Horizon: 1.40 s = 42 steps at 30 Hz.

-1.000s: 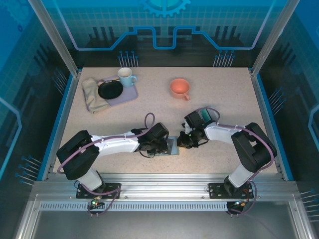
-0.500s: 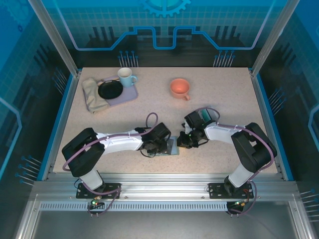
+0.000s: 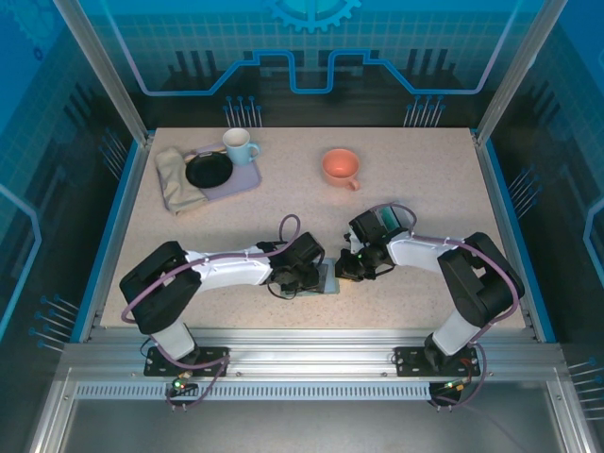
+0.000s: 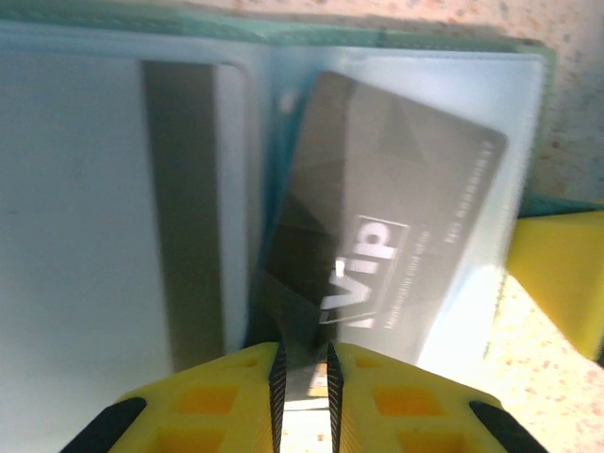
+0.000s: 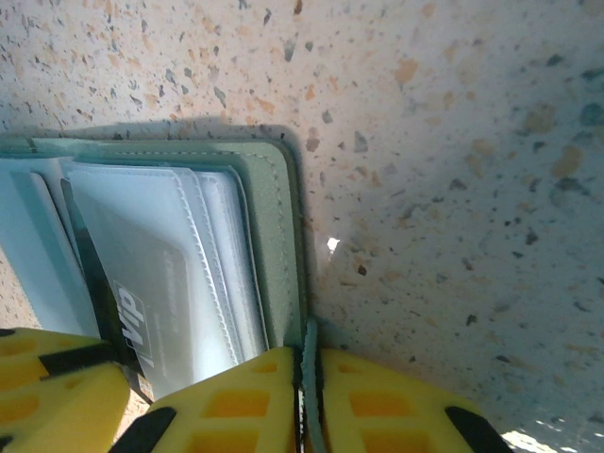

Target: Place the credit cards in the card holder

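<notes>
The grey-green card holder (image 3: 328, 277) lies open on the table between both grippers, its clear sleeves (image 4: 94, 189) facing up. A dark card marked VIP (image 4: 387, 217) sits tilted, partly slid under a clear sleeve. My left gripper (image 4: 302, 377) is part open at that card's near corner. The same card (image 5: 127, 316) appears in the right wrist view, with a left finger (image 5: 47, 396) beside it. My right gripper (image 5: 309, 396) is shut on a thin teal strip at the holder's green edge (image 5: 274, 236). From above, the left gripper (image 3: 315, 276) and the right gripper (image 3: 345, 270) flank the holder.
An orange cup (image 3: 340, 167) stands at the back centre. At the back left a lilac tray (image 3: 247, 177) carries a black plate (image 3: 209, 171) and a pale blue mug (image 3: 239, 145), with a folded cloth (image 3: 176, 179) beside it.
The left arm has crept slightly right toward the holder, its elbow shifting. The right arm and the holder have stayed put.
</notes>
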Motion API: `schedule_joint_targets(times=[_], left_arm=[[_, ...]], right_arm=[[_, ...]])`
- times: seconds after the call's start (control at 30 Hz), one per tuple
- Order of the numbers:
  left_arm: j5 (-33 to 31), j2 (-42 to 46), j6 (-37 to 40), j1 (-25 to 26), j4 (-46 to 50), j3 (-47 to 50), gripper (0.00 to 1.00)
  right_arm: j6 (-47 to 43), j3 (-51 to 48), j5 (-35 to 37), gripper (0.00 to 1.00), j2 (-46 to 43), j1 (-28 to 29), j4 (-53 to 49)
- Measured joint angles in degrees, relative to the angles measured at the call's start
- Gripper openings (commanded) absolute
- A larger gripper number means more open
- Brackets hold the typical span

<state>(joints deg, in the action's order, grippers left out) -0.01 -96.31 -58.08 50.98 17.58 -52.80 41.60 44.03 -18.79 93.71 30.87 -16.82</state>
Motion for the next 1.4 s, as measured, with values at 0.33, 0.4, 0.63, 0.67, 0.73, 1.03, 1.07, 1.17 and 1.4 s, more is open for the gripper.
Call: schedule_joint_targets(times=[0.33, 0.4, 0.63, 0.67, 0.73, 1.03, 1.07, 1.17, 1.4], left_arm=[[2.34, 0.0, -0.35, 0.26, -4.07, 0.42, 0.26], [1.16, 1.16, 0.22, 0.31, -2.75, 0.48, 0.29], [-5.9, 7.61, 11.74, 1.05, 4.92, 0.22, 0.57], [-6.84, 7.72, 14.27, 1.29, 6.23, -0.11, 0.58], [-8.41, 7.52, 19.43, 1.77, 8.83, -1.03, 0.59], [-11.41, -0.81, 35.47, 6.19, 13.9, -8.44, 0.58], [-11.39, -1.97, 36.33, 6.62, 14.14, -9.03, 0.58], [-11.5, -4.48, 38.38, 7.17, 14.84, -9.94, 0.59], [-11.65, -4.68, 40.3, 7.1, 15.69, -9.94, 0.6]], right_arm=[[-0.02, 0.0, 0.46, 0.08, -0.13, 0.26, -0.02], [-0.04, 0.0, 0.57, 0.08, -0.13, 0.28, -0.04], [-0.31, 0.26, 0.81, 0.08, -0.13, 0.37, -0.48], [-0.46, 0.31, 0.83, 0.08, -0.13, 0.37, -0.57], [-0.66, 0.33, 1.01, 0.08, -0.13, 0.39, -0.63], [-0.92, 0.59, 1.6, 0.08, -0.13, 0.68, -1.05], [-0.96, 0.59, 1.66, 0.08, -0.13, 0.7, -1.07], [-1.11, 0.59, 1.62, 0.08, -0.13, 0.72, -1.09], [-1.33, 0.66, 1.81, 0.08, -0.13, 0.76, -1.11]])
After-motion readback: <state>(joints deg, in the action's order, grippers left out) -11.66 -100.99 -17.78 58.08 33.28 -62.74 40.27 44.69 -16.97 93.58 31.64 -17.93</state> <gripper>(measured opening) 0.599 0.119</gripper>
